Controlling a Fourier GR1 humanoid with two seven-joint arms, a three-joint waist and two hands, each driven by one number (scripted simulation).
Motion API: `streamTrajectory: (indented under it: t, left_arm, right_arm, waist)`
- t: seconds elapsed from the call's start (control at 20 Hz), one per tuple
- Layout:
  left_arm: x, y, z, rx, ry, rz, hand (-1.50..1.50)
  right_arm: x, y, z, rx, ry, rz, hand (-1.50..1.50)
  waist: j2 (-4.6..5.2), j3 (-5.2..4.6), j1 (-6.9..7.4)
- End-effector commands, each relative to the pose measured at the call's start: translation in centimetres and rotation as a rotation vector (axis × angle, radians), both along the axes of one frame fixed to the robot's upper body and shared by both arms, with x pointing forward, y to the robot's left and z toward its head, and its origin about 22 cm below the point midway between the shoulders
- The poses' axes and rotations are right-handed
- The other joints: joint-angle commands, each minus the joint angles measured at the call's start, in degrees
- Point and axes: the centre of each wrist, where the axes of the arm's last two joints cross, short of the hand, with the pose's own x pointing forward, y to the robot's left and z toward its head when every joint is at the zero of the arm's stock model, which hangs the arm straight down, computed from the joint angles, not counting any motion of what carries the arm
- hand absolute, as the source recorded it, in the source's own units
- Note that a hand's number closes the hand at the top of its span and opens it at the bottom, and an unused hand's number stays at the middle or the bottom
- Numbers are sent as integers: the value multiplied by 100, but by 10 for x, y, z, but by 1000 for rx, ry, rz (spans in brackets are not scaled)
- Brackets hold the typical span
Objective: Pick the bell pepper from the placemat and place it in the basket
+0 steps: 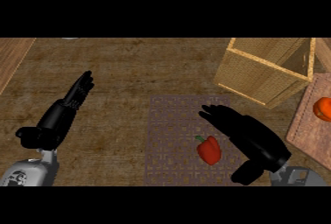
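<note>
pepper on mat, 5 o'clock of centre | right hand just beside, fingers straight, holding nothing | left hand resting at 9 o'clock, fingers straight together | basket at 1 o'clock | risk: nudging pepper sideways before closing.

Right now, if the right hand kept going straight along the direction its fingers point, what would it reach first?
The right hand points up-left over the placemat, away from the bell pepper and the basket. It would likely meet only bare counter, though its height is unclear.
</note>
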Motion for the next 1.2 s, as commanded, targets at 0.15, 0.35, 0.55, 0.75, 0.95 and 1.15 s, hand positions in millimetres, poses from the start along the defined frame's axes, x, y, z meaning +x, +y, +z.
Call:
streamTrajectory:
  t: [0.15,0.35,0.55,0.75,0.95,1.15]
  left_arm:
    - [0,6,7,-12,2,1,0]
    - [-3,17,1,-3,-6,-7,0]
    - [8,17,-1,-13,3,10,0]
    - [7,0,-14,-15,6,1,0]
    - [12,8,-1,6,-10,-5,0]
    - [11,-10,2,-8,9,-8,0]
  right_arm:
    - [-5,0,-17,46,10,33,-150]
    - [-3,-6,-11,4,10,13,-150]
    - [-11,26,-15,-49,6,2,-150]
    - [-19,13,-14,-84,0,-5,-150]
    - [7,27,-48,-71,-16,8,-150]
    - [8,31,-44,-91,1,5,-150]
  waist:
    - [-2,0,-6]
    - [-1,-1,-6]
    - [1,-1,-11]
    - [-1,-2,-25]
    - [4,0,-1]
    - [0,0,-1]
